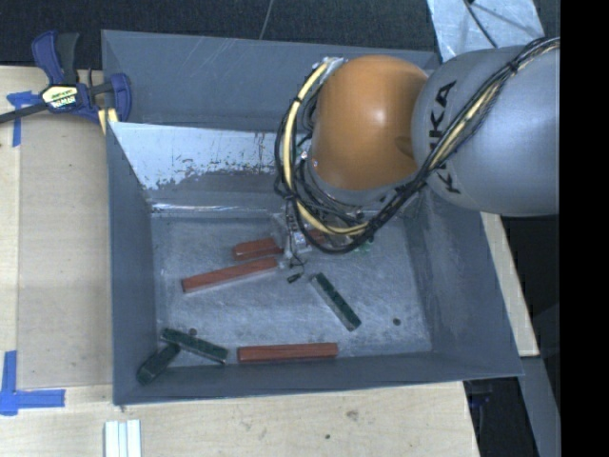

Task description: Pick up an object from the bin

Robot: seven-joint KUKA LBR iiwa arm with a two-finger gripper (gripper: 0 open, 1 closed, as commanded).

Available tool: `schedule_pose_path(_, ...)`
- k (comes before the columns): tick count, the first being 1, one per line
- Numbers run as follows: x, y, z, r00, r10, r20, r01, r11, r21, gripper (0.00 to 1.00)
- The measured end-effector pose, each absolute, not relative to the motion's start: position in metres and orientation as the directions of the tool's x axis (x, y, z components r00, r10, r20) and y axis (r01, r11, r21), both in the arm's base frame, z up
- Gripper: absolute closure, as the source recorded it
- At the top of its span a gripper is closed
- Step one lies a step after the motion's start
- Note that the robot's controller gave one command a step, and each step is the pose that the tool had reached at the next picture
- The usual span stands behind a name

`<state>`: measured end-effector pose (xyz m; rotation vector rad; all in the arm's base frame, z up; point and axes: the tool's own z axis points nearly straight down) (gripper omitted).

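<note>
1. Here the gripper (291,252) sits low in the bin (128,255), close to the floor, at the right end of the long bar (228,276), a red-brown strip lying slantwise in the middle
2. The stub (253,249), a shorter red-brown piece, lies just behind that bar and just left of the gripper; I cannot tell which of the two the gripper touches
3. I cannot tell whether the gripper is open or closed, since the orange cover (366,122) and the cables hide most of it from above
4. Both red-brown pieces seem to lie flat on the floor, so I judge the step in hand to be the reach or the grasp, with the lift not yet done
5. The rest lies apart: a green bar (338,301) just to the front-right of the gripper, a red bar (287,352) along the front wall, and a green pair (195,345) in the front-left corner
6. The next move calls for a firm grip across the long bar's narrow width, then a straight lift
7. A hold at the very end would likely let the bar tip as it rises, and the stub beside it could get caught or nudged
</note>
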<state>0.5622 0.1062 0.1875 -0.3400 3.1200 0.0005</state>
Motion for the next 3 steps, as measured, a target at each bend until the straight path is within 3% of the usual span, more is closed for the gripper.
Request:
schedule_pose_path(1,0.586,0.092,0.118,-0.963,-0.271,-0.005,-0.271,0.963,-0.003,1.0)
schedule_pose_path(2,0.533,0.106,0.118,-0.961,-0.277,-0.003,-0.277,0.961,0.0,1.0)
schedule_pose_path(3,0.609,0.099,0.225,-0.974,-0.226,-0.004,-0.226,0.974,0.0,1.0)
